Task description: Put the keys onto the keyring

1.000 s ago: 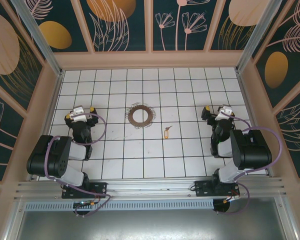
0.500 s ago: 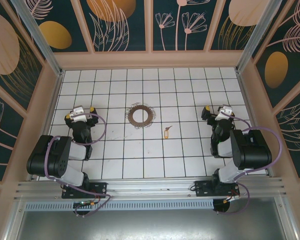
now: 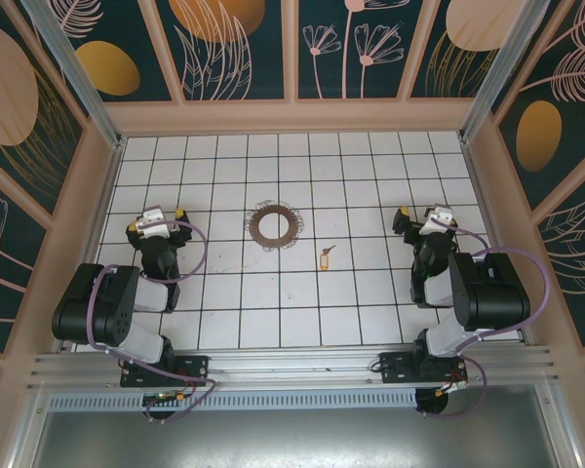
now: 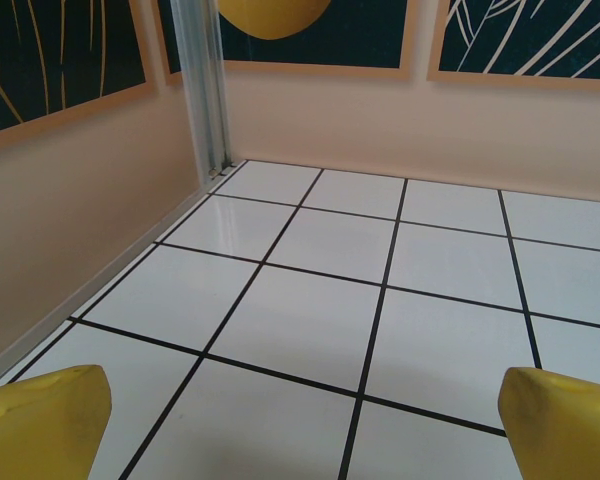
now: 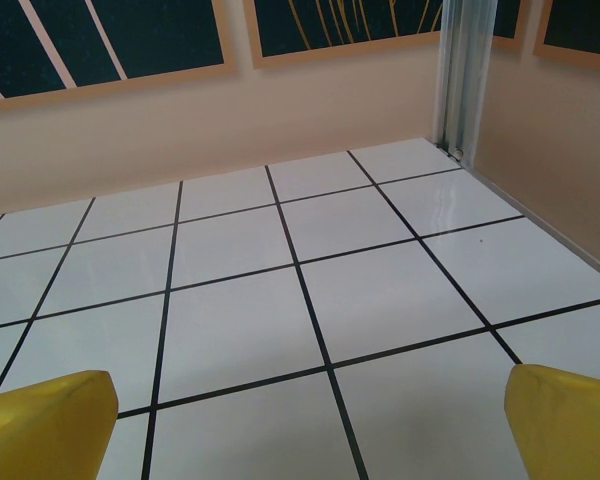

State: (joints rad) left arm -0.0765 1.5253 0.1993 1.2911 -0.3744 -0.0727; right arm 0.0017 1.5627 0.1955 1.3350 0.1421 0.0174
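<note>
A: Grippers, quick?

B: Left gripper (image 3: 156,218) has its jaws spread wide with nothing between them. Right gripper (image 3: 427,216) is the same, wide apart and empty. In the left wrist view the yellow fingers (image 4: 42,425) sit at the bottom corners with bare tile between them, and the right wrist view matches

A: Where are the task things?

B: The keys (image 3: 324,259) lie flat on the white tiled table (image 3: 370,312), a little right of the middle and between the two arms. The keyring (image 3: 272,225) lies flat near them, up and to the left, and the two are not touching. Both grippers are well apart from both things

A: So which step?

B: I'd say nothing has started, and the reach for the keys comes first. The right arm looks the nearer one

A: Tips for doing it well?

B: Come straight down over the yellow tag and set the fingers across its narrow sides. It's tiny and flat, so the tips likely have to go right down to the tile before closing. Pinch the tag, not the thin metal bit, and leave that end free for the wire loops. The left arm should probably pin the keyring so it doesn't skid

A: Risk?

B: The tile looks glossy, so the tag may slide out if the pinch is off centre
</note>
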